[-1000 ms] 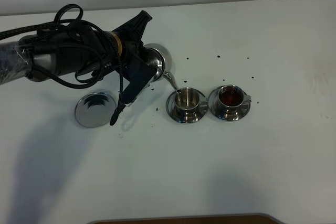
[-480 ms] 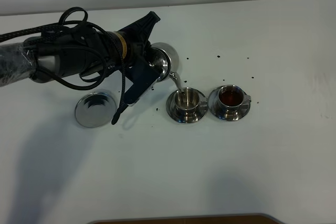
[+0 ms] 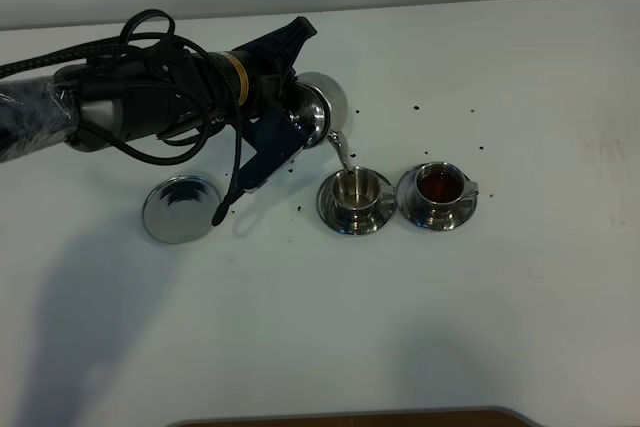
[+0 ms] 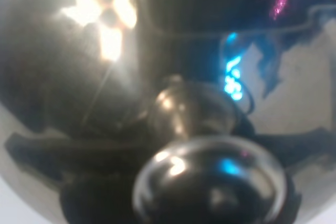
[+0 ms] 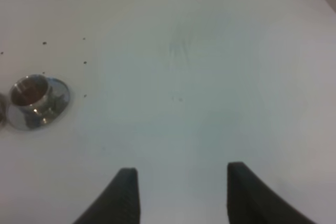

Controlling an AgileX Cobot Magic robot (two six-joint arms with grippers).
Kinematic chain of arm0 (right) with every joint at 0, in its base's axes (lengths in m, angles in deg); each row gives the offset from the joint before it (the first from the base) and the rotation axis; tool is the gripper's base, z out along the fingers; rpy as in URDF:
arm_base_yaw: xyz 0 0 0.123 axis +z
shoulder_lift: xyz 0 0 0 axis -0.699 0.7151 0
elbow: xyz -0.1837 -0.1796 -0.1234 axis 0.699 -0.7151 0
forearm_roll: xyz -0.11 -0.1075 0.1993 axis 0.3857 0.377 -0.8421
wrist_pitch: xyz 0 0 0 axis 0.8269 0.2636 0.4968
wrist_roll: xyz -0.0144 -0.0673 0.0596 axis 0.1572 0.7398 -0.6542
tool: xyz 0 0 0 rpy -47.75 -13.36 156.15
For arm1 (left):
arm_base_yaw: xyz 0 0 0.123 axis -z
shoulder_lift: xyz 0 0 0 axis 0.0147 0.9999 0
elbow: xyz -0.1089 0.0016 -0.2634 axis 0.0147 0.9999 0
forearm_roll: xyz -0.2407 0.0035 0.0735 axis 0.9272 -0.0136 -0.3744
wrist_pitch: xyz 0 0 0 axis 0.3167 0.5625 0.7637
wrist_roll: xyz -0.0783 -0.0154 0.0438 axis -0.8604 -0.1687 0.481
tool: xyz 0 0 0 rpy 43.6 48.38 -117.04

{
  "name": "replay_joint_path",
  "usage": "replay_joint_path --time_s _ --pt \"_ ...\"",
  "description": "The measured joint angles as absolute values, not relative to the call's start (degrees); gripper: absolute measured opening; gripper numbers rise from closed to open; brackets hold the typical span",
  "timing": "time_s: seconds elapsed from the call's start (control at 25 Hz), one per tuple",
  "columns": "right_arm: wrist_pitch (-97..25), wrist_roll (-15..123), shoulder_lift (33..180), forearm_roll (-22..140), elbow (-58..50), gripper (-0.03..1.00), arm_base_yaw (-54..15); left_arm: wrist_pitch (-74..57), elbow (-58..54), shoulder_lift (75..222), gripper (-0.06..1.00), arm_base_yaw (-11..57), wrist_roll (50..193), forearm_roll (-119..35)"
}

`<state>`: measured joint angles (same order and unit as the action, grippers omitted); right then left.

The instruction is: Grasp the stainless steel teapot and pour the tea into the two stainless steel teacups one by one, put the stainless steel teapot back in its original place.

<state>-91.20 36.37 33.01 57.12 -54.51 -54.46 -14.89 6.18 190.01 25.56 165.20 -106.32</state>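
The left hand (image 3: 288, 119) pinches the teapot (image 3: 322, 107) tight and holds it up in the air above the surface (image 3: 500, 297). The teapot is tipped over on its side. Its thin spout (image 3: 341, 151) points down at the near cup (image 3: 356, 187), with the tip just above that cup's rim. The near cup looks silver inside. The far cup (image 3: 440, 187) sits just beside it and has dark red-brown tea (image 3: 437, 185) in it. Each cup stands on its own little saucer (image 3: 335, 219). A bare round saucer (image 3: 180, 209) lies on the surface on the other side of the arm, apart from the cups. There are small dark specks (image 3: 416, 107) on the surface near the cups. From the left wrist, the shiny teapot and its lid knob (image 4: 210, 182) fill the view, close and blurry. The right hand (image 5: 182, 169) is partly open, well apart from the far cup.
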Motion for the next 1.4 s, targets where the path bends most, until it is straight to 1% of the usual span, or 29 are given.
replay_joint_path --time_s 0.6,1.4 --pt "-91.2 36.4 33.0 57.1 -54.5 0.39 -54.5 -20.5 6.1 190.0 0.24 25.6 176.8 -106.5" --pt "-91.2 36.4 33.0 57.1 -54.5 0.39 -54.5 -24.0 6.1 190.0 0.24 25.6 180.8 -106.5"
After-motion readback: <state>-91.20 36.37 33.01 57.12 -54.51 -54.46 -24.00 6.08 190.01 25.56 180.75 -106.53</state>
